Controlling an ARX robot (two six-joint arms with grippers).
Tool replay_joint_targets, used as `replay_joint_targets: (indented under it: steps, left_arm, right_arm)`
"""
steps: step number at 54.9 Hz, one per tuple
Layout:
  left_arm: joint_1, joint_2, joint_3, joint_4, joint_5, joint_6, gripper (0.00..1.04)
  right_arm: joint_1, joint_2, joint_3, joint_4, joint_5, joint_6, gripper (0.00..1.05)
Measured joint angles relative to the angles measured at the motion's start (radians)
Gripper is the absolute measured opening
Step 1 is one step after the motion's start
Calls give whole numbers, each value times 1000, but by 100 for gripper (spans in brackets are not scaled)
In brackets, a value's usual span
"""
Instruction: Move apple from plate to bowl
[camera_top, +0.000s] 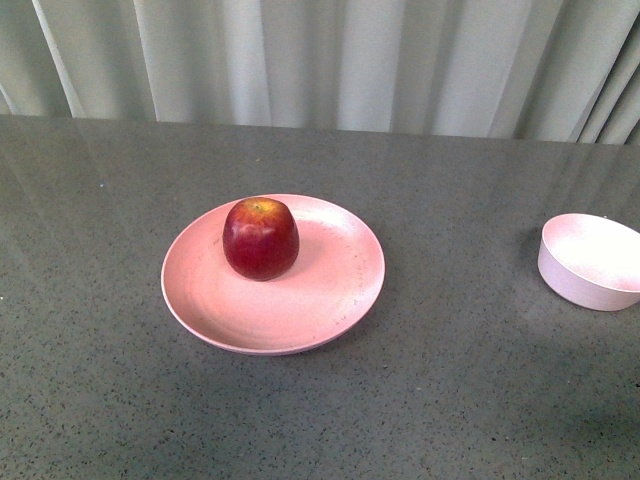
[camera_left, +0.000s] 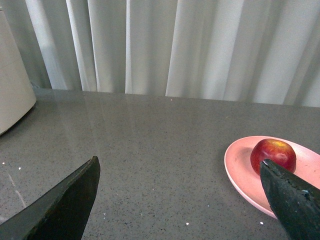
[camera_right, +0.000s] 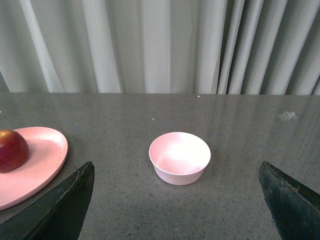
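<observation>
A: Grey speckled tabletop (camera_top: 450, 380), pale pleated curtain (camera_top: 330, 60) behind. Status?

B: Pick not begun, I'd say. Apple (camera_top: 260, 238) sits on plate (camera_top: 300, 310), rear-left part. Bowl (camera_top: 590, 262) empty, well apart to the right.

A: Grippers?

B: Left gripper (camera_left: 180, 167) & right gripper (camera_right: 176, 166) both spread wide, nothing held.

A: Next?

B: Prob. right arm reaches in, closes around apple. Skin's glossy & round, may slip. Plate's shallow, matte. Bowl's deep-sided, barely wider than apple, so release centred.
</observation>
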Motion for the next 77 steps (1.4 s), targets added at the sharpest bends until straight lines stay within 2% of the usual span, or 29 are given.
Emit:
replay_joint_targets:
  steps: [48,51,53,57,65,71,77]
  left_arm:
    - [0,0,0,0,0,0,96]
    - [0,0,0,0,0,0,96]
    - [0,0,0,0,0,0,96]
    - [0,0,0,0,0,0,96]
    - [0,0,0,0,0,0,96]
    - [0,0,0,0,0,0,96]
    - [0,0,0,0,0,0,96]
  right_arm:
    - [0,0,0,0,0,0,96]
    - [-23,118,77,-204,-34,64,96]
    - [-58,241,118,-269,-55,73,96]
    - [-127,432,150,-169,-85,63,96]
    - [-261,901,324,162,-200,52,96]
    - [-299,1186,436,268,-240,52,96]
    - [-307,1360,519,289,-253,69,96]
